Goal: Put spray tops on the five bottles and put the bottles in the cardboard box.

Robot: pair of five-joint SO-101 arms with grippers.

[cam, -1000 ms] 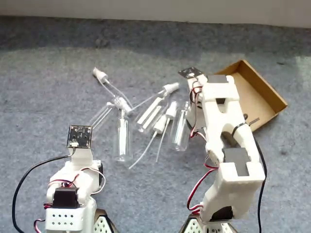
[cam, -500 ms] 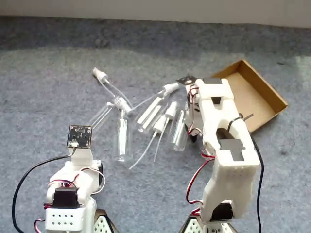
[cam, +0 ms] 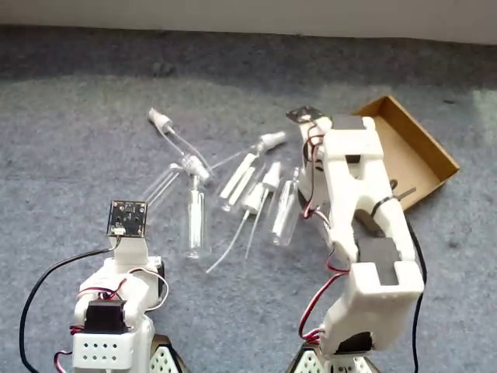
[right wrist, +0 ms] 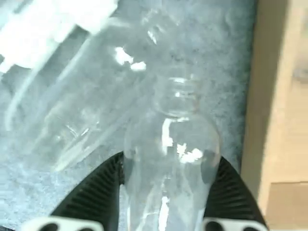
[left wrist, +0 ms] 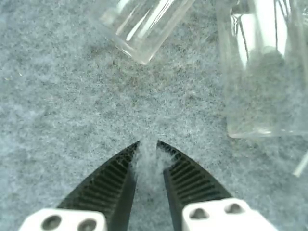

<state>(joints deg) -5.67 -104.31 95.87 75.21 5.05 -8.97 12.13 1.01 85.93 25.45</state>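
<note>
The right gripper (right wrist: 169, 166) is clamped on an uncapped bottle (right wrist: 171, 130), with a black finger on each side of its body. Since half a second ago the right arm has stretched back toward the far side, and the bottle's neck has swung slightly to the right. The bottle's long axis runs near to far, open neck at the far end, just left of the cardboard box (cam: 411, 151). Loose spray tops (cam: 260, 194) lie just left of the bottle. At the near left, the left gripper (left wrist: 148, 144) has its fingers almost together on nothing, with the bases of two other bottles (left wrist: 260, 82) just beyond it.
</note>
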